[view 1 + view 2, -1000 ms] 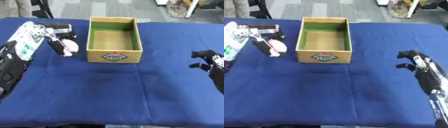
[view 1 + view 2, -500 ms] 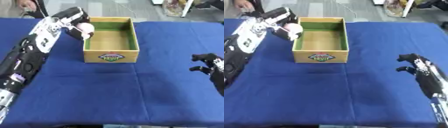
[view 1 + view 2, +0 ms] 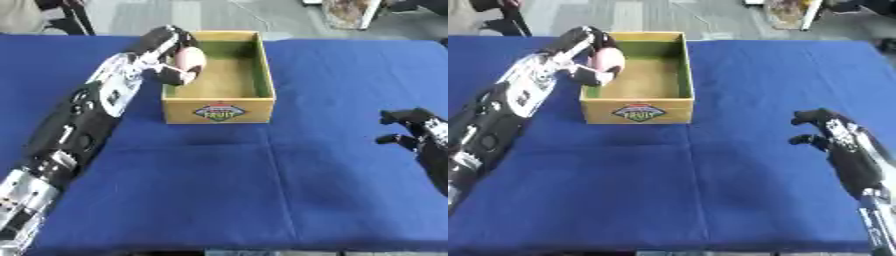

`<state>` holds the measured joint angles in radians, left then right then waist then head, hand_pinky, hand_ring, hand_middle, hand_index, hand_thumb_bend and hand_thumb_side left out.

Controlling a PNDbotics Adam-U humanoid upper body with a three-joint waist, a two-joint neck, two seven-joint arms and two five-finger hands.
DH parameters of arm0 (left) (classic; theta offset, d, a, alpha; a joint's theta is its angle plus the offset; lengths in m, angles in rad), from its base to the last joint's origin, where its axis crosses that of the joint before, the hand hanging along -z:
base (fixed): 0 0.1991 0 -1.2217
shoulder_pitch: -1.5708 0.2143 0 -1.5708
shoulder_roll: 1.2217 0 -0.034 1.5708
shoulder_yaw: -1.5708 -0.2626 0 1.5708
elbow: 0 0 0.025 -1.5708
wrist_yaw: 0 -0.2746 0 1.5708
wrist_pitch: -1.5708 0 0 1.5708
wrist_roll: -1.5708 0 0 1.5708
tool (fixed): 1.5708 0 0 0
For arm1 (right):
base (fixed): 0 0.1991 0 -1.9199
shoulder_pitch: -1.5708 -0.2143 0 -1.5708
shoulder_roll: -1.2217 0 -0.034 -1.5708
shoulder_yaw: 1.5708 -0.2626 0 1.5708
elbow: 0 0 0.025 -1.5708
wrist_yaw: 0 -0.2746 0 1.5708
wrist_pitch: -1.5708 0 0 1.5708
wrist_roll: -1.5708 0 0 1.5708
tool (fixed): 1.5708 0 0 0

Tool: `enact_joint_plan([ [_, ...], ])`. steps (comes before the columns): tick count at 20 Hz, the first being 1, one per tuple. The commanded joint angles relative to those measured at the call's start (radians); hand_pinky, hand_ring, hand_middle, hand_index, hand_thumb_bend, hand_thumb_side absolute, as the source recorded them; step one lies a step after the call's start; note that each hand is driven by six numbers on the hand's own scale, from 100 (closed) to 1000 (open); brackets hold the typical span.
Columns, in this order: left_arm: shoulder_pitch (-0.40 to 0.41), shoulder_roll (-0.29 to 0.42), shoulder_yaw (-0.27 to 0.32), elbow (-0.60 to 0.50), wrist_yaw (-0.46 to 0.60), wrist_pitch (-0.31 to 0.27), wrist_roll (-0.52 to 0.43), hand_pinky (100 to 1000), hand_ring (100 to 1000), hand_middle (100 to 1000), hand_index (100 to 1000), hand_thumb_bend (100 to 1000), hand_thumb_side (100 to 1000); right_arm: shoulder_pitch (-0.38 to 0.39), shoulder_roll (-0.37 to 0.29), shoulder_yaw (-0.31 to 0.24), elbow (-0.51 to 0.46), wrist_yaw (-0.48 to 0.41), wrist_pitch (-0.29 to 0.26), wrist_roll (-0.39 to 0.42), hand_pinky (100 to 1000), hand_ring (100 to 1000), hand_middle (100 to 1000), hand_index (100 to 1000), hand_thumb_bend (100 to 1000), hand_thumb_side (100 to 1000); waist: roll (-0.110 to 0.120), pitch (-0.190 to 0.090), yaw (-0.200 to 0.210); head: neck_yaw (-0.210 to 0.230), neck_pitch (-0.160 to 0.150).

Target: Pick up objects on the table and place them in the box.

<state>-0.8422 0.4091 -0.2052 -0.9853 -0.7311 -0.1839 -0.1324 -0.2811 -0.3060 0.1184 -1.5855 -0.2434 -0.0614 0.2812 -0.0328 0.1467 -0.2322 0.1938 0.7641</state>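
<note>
Left hand [image 3: 168, 49] has its fingers curled round a pale pink egg-shaped object [image 3: 188, 60], holding it over the left wall of the open yellow cardboard box [image 3: 219, 111] with green lining and a fruit label on its front. Box sits on the blue-clothed table [image 3: 262, 190]. Right hand [image 3: 826, 131] idles above the cloth at the right edge, fingers open, holding nothing.
</note>
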Motion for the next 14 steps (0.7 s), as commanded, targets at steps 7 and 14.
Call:
enact_joint_plan([
  [7,-0.002,0.0,0.001,-0.02,0.006,-0.05,0.049,709,748,773,861,736,568,-0.014,-0.01,-0.005,-0.008,0.006,-0.002,0.003,645,944,646,711,100,752,0.0,-0.011,0.012,0.001,0.005],
  [14,0.057,0.02,0.004,-0.177,0.197,-0.016,0.046,637,625,642,783,512,568,-0.01,-0.009,-0.014,-0.008,0.007,-0.005,-0.005,645,944,646,711,100,760,-0.005,-0.009,0.032,-0.016,0.004],
])
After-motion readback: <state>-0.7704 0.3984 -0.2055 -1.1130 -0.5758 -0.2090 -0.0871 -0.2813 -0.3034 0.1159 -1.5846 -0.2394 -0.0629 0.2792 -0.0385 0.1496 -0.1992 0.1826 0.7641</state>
